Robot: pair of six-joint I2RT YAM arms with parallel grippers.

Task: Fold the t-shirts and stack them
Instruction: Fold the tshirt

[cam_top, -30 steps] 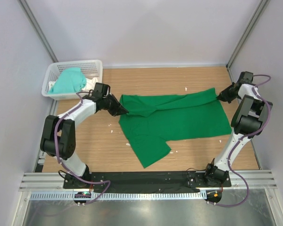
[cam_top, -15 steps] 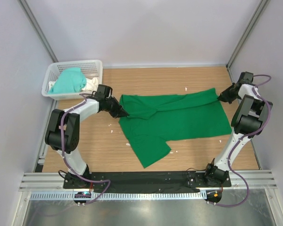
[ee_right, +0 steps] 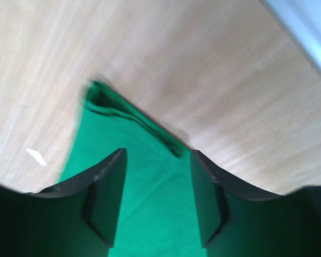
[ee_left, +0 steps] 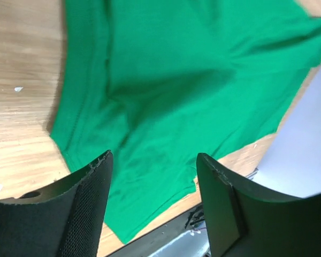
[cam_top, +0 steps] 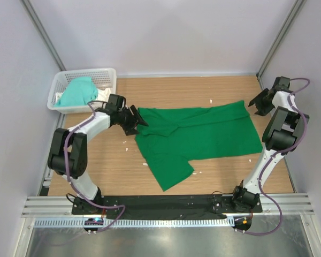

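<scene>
A deep green t-shirt (cam_top: 198,134) lies partly folded across the middle of the wooden table, one flap reaching toward the near edge. My left gripper (cam_top: 135,121) hovers open just off the shirt's left edge (ee_left: 150,107), nothing between its fingers (ee_left: 85,203). At the far right my right gripper (cam_top: 257,103) is open and lifted clear of the shirt's right corner (ee_right: 150,176), which lies flat below it. A paler mint-teal t-shirt (cam_top: 77,92) sits bunched in the white basket (cam_top: 109,75).
The white lattice basket stands at the back left corner with some white cloth (cam_top: 102,96) beside the teal shirt. Small white scraps (cam_top: 127,149) dot the wood near the green shirt. Grey walls and metal posts close in the table's sides.
Both grippers were shut on the green shirt's left and right ends; now both have opened and let go. The right gripper has risen and pulled back from the corner.
</scene>
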